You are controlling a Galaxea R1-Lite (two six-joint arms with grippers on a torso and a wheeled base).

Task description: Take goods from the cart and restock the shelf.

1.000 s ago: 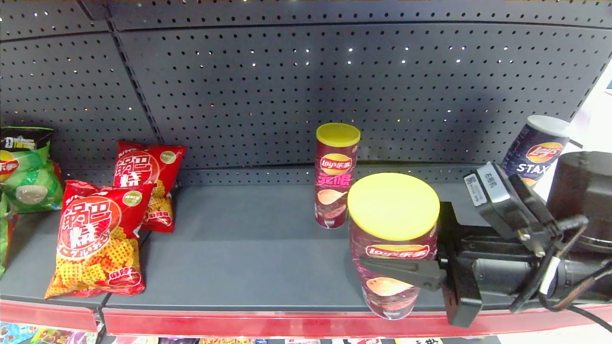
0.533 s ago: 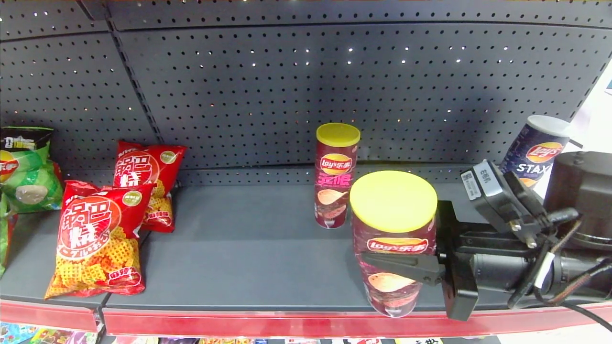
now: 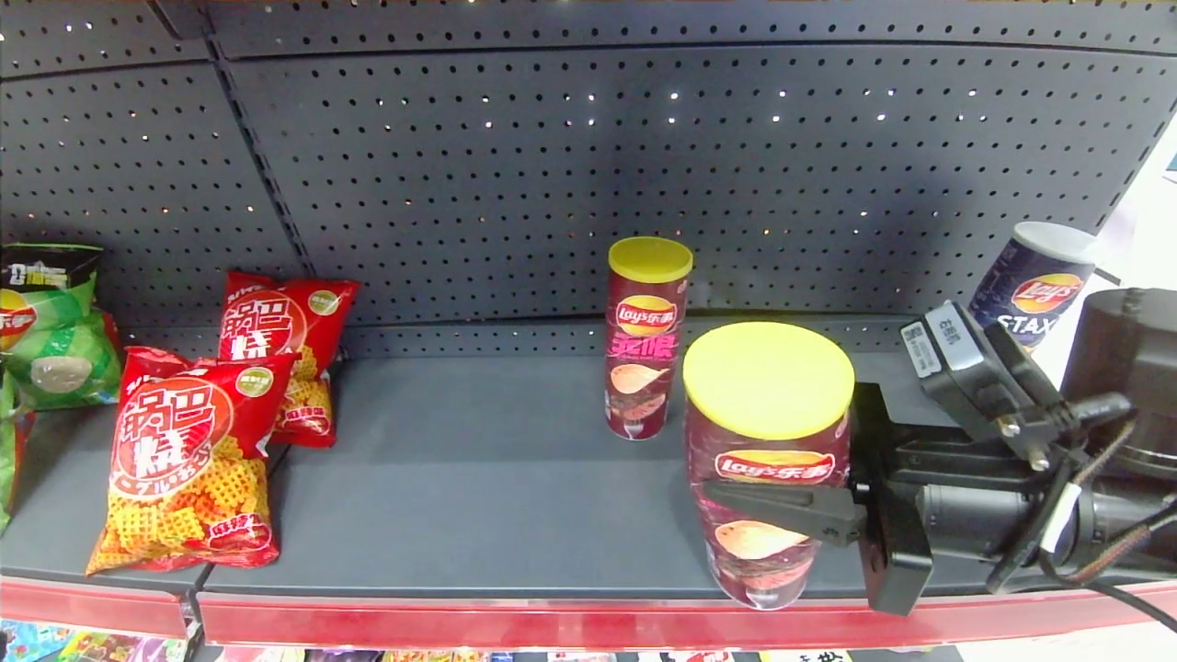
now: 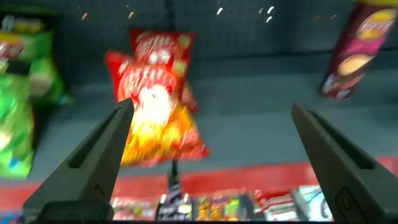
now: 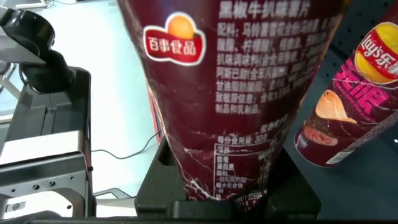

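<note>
Broadly, we see the grey shelf (image 3: 478,496) with its red front lip, backed by a dark perforated panel (image 3: 552,184). At its right front, the right gripper (image 3: 791,506) reaches in from the side with its fingers clamped around the maroon chip canister (image 3: 768,432), which stands upright under a yellow lid at the front lip; we cannot tell whether its base rests on the deck. In the right wrist view that canister (image 5: 236,93) sits between the jaws. On the left of the shelf, two red snack bags lean one before the other, the front one (image 3: 188,460) near the lip and the rear one (image 3: 285,354) behind it, with a green bag (image 3: 51,322) at the far left. A second maroon canister (image 3: 646,336) stands upright just behind the held one, near the panel. A blue canister (image 3: 1034,290) leans at the far right. The left gripper (image 4: 211,155) faces the red bags with its fingers (image 4: 93,162) spread wide apart.
</note>
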